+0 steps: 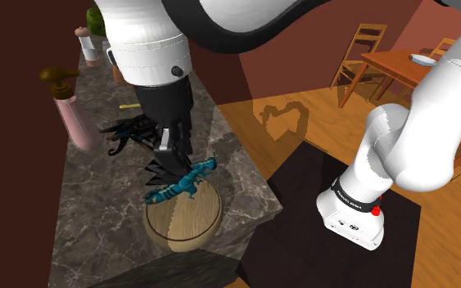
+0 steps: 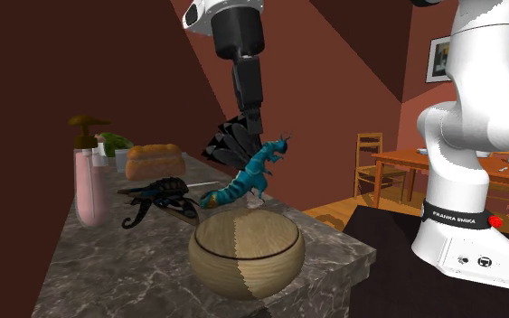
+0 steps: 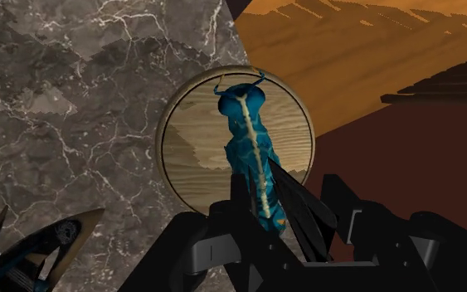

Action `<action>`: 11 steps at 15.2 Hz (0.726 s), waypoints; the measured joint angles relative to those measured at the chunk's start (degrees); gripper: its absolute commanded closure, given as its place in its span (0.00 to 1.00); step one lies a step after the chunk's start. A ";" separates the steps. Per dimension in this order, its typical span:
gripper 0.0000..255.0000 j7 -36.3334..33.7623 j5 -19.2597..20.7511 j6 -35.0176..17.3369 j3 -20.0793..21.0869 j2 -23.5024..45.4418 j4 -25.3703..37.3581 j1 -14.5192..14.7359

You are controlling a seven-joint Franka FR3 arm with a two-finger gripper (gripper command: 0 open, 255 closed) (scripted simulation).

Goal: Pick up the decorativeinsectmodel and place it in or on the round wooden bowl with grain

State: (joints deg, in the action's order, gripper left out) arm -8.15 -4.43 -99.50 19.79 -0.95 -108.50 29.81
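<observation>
The blue insect model with dark wings [image 1: 181,183] [image 2: 252,172] [image 3: 250,158] hangs in the air, clasped at its wing end by my black gripper [image 1: 169,160] [image 2: 248,135] [image 3: 260,217], which is shut on it. Its body slants downward right over the round wooden bowl [image 1: 189,225] [image 2: 247,249] [image 3: 190,158], a little above the rim and not touching it. The bowl stands near the corner of the dark marble counter [image 1: 97,221] [image 2: 117,262] [image 3: 74,99].
A second, black insect figure [image 1: 132,132] [image 2: 159,194] [image 3: 32,249] lies on the counter behind the bowl. A pink pump bottle [image 1: 73,110] [image 2: 89,176], a bread loaf [image 2: 155,161] and a green-topped jar [image 2: 114,149] stand further back. Wooden table and chairs [image 2: 406,167] stand beyond the counter edge.
</observation>
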 measured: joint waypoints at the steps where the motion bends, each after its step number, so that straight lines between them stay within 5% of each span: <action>1: 1.00 -0.04 0.02 -0.71 0.04 0.13 -0.58 0.04; 11: 1.00 0.21 0.26 -6.60 0.08 1.10 -5.52 0.08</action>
State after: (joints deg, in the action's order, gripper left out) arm -7.94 -4.17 -106.10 19.88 0.16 -114.02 29.89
